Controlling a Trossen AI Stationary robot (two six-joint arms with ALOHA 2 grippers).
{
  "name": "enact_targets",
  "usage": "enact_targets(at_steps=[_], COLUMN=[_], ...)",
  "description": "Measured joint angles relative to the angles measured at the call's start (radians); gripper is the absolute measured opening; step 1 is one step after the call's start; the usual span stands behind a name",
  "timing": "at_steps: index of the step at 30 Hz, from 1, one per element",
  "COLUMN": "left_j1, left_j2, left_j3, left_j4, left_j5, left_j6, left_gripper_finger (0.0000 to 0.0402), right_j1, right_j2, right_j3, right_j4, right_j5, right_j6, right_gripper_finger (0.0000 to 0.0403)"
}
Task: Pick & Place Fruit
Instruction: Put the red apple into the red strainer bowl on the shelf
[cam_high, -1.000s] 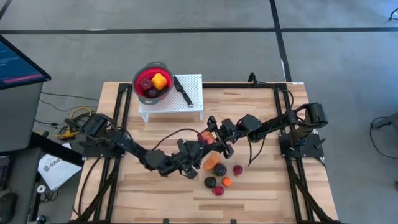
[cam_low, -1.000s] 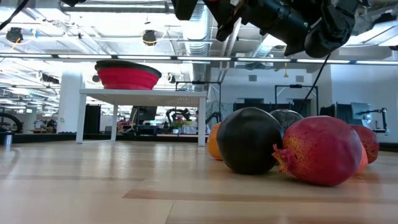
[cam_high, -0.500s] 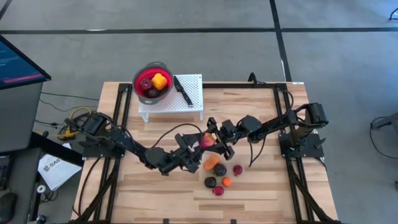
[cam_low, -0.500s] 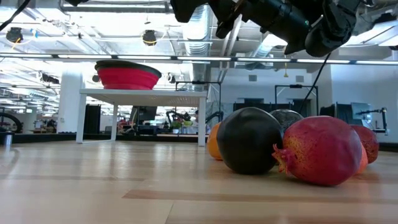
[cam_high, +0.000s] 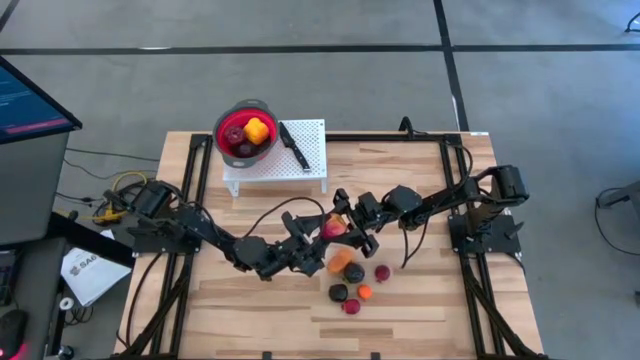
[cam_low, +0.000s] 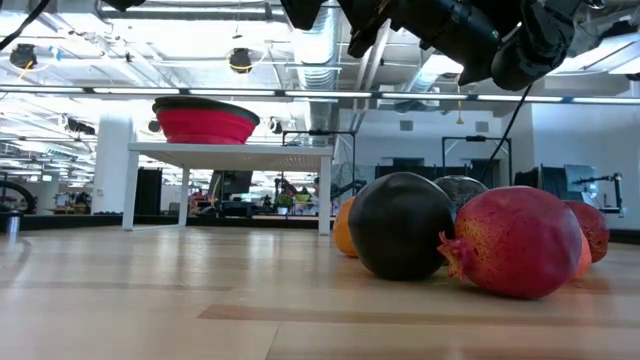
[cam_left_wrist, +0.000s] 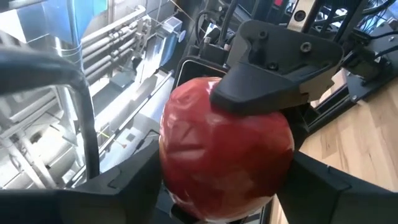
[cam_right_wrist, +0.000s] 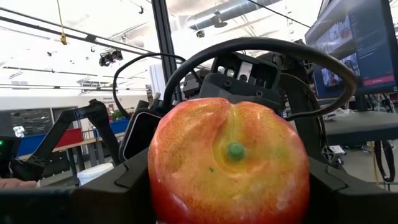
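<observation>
Over the middle of the wooden table (cam_high: 240, 300) the two arms meet at one piece of fruit: a red-and-yellow apple (cam_high: 331, 227) is raised clear of the boards, with the left gripper (cam_high: 322, 232) clamped on it from one side and the right gripper (cam_high: 345, 222) closed on it from the other. From the right wrist the apple (cam_right_wrist: 229, 163) fills the space between that arm's fingers, its stem end facing outward; from the left wrist its red side (cam_left_wrist: 225, 157) sits pinched between dark fingers too. Just beside the grippers, loose fruit lies in a cluster on the table: an orange piece (cam_high: 341, 260), a black one (cam_high: 354, 273), a dark red one (cam_high: 382, 272) and a pomegranate (cam_low: 515, 243) nearest the low camera. The red bowl (cam_high: 245, 132) stands on a white riser (cam_high: 310, 170) at the far edge, already holding a yellow fruit (cam_high: 256, 129), with a knife (cam_high: 293, 146) lying next to it.
</observation>
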Motion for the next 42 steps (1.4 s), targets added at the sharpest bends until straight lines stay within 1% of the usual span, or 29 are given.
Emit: enact_targets(at_steps=[7,10,16,20,25,30,33,35,37,38,39,42], left_j1=[0.002,0.002,0.006,0.006,0.006,0.005,0.006,0.006,0.005,0.003,0.001,-0.004], left_j2=[0.000,-0.006,-0.003,-0.002,-0.001,0.000,0.000,0.000,0.002,0.002,0.001,-0.006], left_j3=[0.000,0.000,0.002,0.002,0.002,0.002,0.002,0.002,0.002,0.002,0.002,0.007], left_j4=[-0.017,-0.011,-0.008,-0.008,-0.010,-0.015,-0.015,-0.022,-0.025,-0.021,-0.005,0.007], left_j5=[0.043,0.086,0.102,0.089,0.041,0.032,0.029,0.028,0.024,0.019,0.008,-0.072], left_j6=[0.053,0.097,0.103,0.078,0.041,0.005,0.000,-0.010,-0.048,-0.068,-0.086,-0.151], left_gripper_finger=[0.0308,0.0325,0.0336,0.0325,0.0293,0.0258,0.0249,0.0249,0.0253,0.0254,0.0254,0.0254], right_j1=[0.001,0.001,-0.001,-0.002,-0.004,-0.006,-0.014,-0.030,-0.058,-0.076,-0.098,-0.165], right_j2=[0.003,0.003,0.004,0.005,0.005,0.005,0.005,0.005,0.003,-0.007,-0.022,-0.056], right_j3=[0.000,0.000,0.000,0.000,0.000,0.000,0.000,0.001,0.001,0.000,-0.002,-0.004], right_j4=[-0.019,-0.012,-0.019,-0.017,-0.015,-0.014,-0.015,-0.022,-0.040,-0.060,-0.096,-0.258], right_j5=[0.003,0.007,0.035,0.041,0.046,0.046,0.031,-0.006,-0.081,-0.128,-0.201,-0.367], right_j6=[-0.001,0.000,-0.001,0.001,0.001,0.012,0.019,0.019,0.016,0.020,0.036,0.077], right_gripper_finger=[0.0246,0.0246,0.0246,0.0246,0.0246,0.0246,0.0246,0.0250,0.0263,0.0272,0.0282,0.0310])
